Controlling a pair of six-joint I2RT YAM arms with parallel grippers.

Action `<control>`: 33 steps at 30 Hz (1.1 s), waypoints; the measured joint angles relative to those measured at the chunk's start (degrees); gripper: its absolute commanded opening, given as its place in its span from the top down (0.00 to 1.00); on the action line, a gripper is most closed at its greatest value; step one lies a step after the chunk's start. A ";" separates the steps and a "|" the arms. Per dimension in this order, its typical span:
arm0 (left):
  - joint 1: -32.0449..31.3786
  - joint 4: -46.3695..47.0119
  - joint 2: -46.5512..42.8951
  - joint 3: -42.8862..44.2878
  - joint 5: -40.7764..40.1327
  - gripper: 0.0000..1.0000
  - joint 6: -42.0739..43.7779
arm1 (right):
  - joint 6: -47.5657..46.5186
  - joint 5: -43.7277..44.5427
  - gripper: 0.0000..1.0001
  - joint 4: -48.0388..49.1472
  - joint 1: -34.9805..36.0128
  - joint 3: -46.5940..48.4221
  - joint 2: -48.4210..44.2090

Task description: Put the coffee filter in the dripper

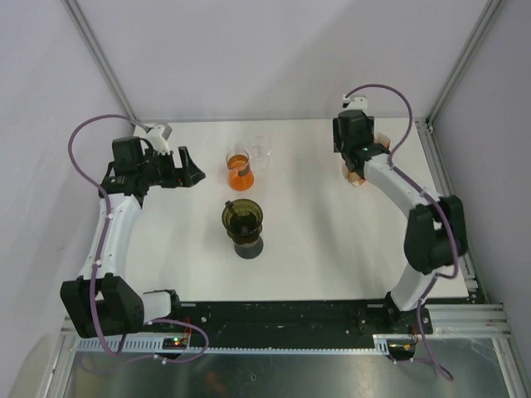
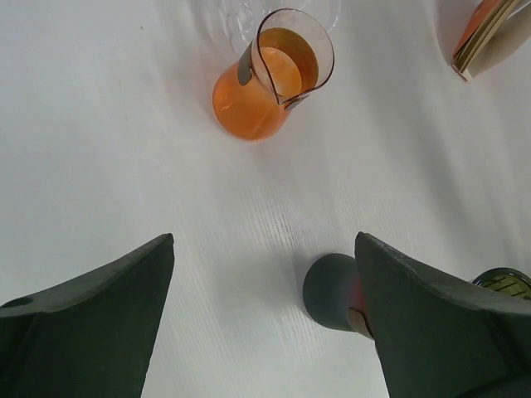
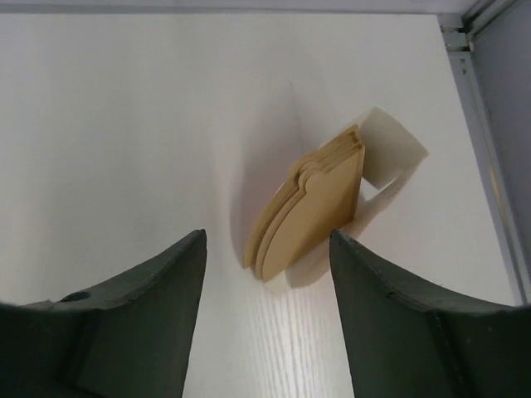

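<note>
Right gripper [image 3: 267, 240]: jaws wide, empty, facing filters [image 3: 307, 211].
Left gripper [image 2: 265, 240]: jaws wide, empty.
Dripper [image 1: 242, 217]: no filter inside.
Progress: none; grasp and placing remain.

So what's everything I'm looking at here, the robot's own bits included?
coffee filters: one stack, tan, far right of the table, propped in a holder; number of sheets unclear
holder: one, white, behind the filters
dripper: one, dark olive, mid-table on a dark base
carafe: one, orange, just beyond the dripper
clear glass: one, transparent, behind the carafe to its right
table: one, white, under everything
left gripper: one, dark, open, above the table left of the carafe
right gripper: one, dark, open, above the filters
</note>
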 measured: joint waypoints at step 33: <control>-0.02 3.54 0.59 -1.75 3.41 0.07 0.13 | -4.57 18.56 0.03 -4.52 0.98 13.66 25.75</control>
